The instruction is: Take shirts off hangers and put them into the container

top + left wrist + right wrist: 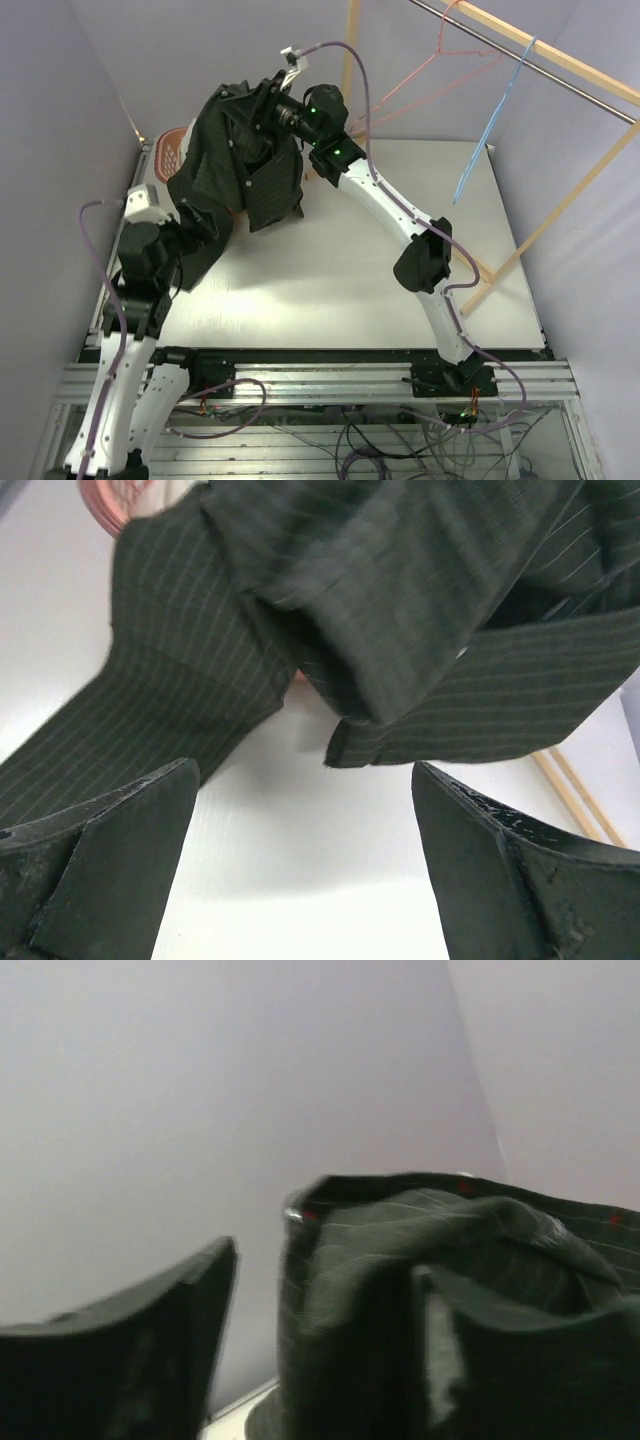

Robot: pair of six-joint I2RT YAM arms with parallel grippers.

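Both hangers, pink (440, 52) and blue (495, 120), hang bare. The dark pinstriped shirt (245, 150) is held up over the container (168, 152) at the desk's (400, 260) far-left corner — not yet dropped in. The right pincer (330, 1270) is parted, with cloth over one finger. The left pincer (303, 770) is released and empty. A white garment is visible in the container.

The dark pinstriped shirt (245, 165) is off its hanger. It hangs bunched and crumpled at the far left, raised over the salmon-orange laundry basket (168, 150). It hides most of the basket, so only a stretch of rim and lattice-holed side shows at the left. One sleeve trails down toward the near left. The pink wire hanger (470, 54) and the light blue wire hanger (503, 110) hang bare side by side at the far right, with the pink one on the left.
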